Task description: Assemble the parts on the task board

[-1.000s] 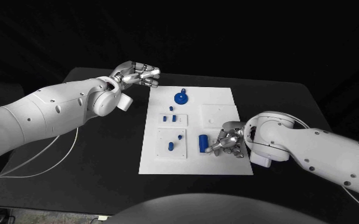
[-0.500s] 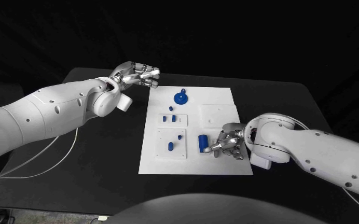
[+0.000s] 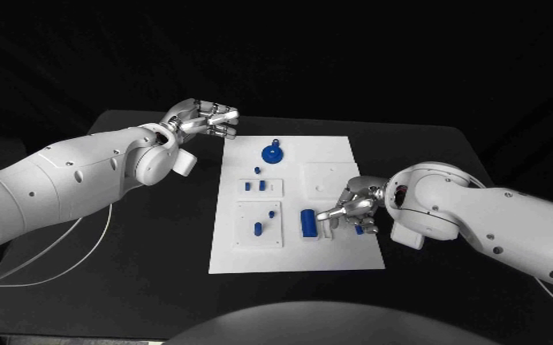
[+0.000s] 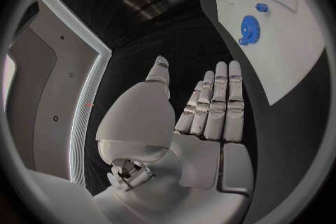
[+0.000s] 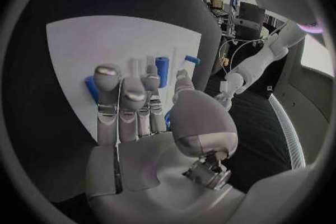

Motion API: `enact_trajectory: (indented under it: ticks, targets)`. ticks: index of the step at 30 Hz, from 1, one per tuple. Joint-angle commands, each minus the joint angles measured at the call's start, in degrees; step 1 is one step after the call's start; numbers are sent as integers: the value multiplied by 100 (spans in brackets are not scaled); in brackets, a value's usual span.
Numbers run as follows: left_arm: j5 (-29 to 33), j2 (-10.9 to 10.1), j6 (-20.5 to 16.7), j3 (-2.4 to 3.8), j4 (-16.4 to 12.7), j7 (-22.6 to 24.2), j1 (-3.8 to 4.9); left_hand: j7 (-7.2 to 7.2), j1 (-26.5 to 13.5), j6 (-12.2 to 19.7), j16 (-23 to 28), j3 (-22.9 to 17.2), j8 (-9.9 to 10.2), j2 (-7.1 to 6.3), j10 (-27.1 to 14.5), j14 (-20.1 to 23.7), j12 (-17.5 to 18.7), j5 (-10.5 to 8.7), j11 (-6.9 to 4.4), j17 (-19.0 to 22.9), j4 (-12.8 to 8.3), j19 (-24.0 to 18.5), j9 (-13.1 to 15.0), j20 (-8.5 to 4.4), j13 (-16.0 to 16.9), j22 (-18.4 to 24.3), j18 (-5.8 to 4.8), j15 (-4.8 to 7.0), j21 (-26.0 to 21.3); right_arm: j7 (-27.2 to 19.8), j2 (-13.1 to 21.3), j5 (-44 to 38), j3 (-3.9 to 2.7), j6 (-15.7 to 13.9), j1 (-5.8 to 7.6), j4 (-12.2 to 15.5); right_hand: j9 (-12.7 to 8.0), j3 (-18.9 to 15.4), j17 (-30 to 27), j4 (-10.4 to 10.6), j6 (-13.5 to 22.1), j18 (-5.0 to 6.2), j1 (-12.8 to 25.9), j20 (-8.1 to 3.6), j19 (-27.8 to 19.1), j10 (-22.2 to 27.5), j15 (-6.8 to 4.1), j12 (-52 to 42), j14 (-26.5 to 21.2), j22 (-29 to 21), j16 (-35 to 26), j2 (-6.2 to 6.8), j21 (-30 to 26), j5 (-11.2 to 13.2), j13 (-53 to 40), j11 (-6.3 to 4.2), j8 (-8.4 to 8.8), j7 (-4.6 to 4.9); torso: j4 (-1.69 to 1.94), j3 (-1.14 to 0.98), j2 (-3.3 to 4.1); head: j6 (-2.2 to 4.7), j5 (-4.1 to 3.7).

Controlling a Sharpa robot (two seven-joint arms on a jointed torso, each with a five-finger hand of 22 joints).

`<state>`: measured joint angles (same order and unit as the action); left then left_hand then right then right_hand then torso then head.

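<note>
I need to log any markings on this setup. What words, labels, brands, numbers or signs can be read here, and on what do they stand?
None can be read: the task board, its blue parts, the black table and both arms show no legible words, numbers or signs in any view.
</note>
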<state>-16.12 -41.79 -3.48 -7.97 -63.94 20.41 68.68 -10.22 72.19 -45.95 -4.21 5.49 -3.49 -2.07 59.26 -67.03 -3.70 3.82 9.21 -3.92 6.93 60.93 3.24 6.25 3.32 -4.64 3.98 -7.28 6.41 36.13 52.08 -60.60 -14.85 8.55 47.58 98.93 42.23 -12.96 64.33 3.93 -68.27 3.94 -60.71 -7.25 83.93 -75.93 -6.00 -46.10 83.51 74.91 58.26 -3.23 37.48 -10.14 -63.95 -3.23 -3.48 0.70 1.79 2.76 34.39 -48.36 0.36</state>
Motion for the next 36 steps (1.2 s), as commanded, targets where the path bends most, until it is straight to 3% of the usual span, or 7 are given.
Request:
enact_trajectory:
  ticks: [1,5,10,14,22,24,36]
  targets:
    - [19,5,-29,3,0,77,-8,3,36,13,10,-3,30,10,-23,39,-4,-11,-15,-8,-37,-12,-7,23,7,4,4,2,-34,-195,92,142,-134,127,-3,-136,57,24,7,-87,-44,-91,-95,-25,305,-39,-26,-33,18,428,29,-8,38,-124,-13,-9,-23,-9,8,4,2,18,-72]
    - [16,-13,-48,3,10,100,-8,2,37,18,10,1,30,12,-22,39,-4,-10,-15,-8,-54,-13,-8,22,7,3,3,2,-34,-192,196,307,-273,222,-1,-216,103,130,1,-394,-49,-94,-364,-20,298,-35,-22,-39,17,427,37,-21,36,-123,-30,-6,-23,-4,-1,-4,7,29,-106]
    - [17,-14,-57,4,22,119,-9,2,28,23,9,5,30,13,-22,38,-4,-6,-15,-8,-66,-14,-8,22,7,3,3,2,-33,-69,315,33,-348,314,1,-298,732,226,-10,-526,-139,-116,-334,-49,296,-32,-53,2,11,427,35,82,35,-789,-22,-56,-55,-97,-1,1,0,26,-112]
    - [18,-3,-52,4,28,124,-9,1,14,31,10,7,31,13,-22,40,-4,-11,-15,-8,-65,-14,-9,22,7,2,2,2,-33,18,375,-342,-364,371,1,-354,1375,177,-15,-518,-110,-130,-348,-58,295,-36,-59,16,10,427,38,88,34,-849,-24,-69,-28,-122,2,2,0,19,-142]
    - [25,7,-45,4,41,127,-9,-2,-4,55,10,1,32,9,-25,43,-4,-10,-13,-8,-59,-16,-10,23,7,2,2,1,-33,164,405,-828,-306,441,-15,-459,1623,144,-16,-458,-87,-131,-301,-67,295,-25,-68,27,8,423,40,97,18,-1204,-29,-77,-31,-135,7,2,2,7,-133]
    - [27,5,-45,4,36,127,-9,-2,-4,55,10,1,32,9,-25,43,-4,-10,-13,-8,-59,-16,-10,23,7,2,2,1,-33,199,399,-1001,-271,430,-51,-468,1842,109,-17,-375,-66,-133,-322,-73,297,-18,-72,30,6,422,33,107,14,-1252,-32,-83,-25,-140,16,1,3,-2,-132]
    - [31,4,-37,4,31,123,-9,-2,-12,50,12,-2,31,3,-29,48,-3,-11,-12,-7,-51,-19,-9,24,7,2,2,-1,-34,280,372,-1457,-212,362,-310,-339,1936,-191,-17,-225,-16,-121,-309,-73,298,20,-73,100,0,414,5,56,-17,-1362,6,-68,-19,-121,8,4,4,-39,-137]
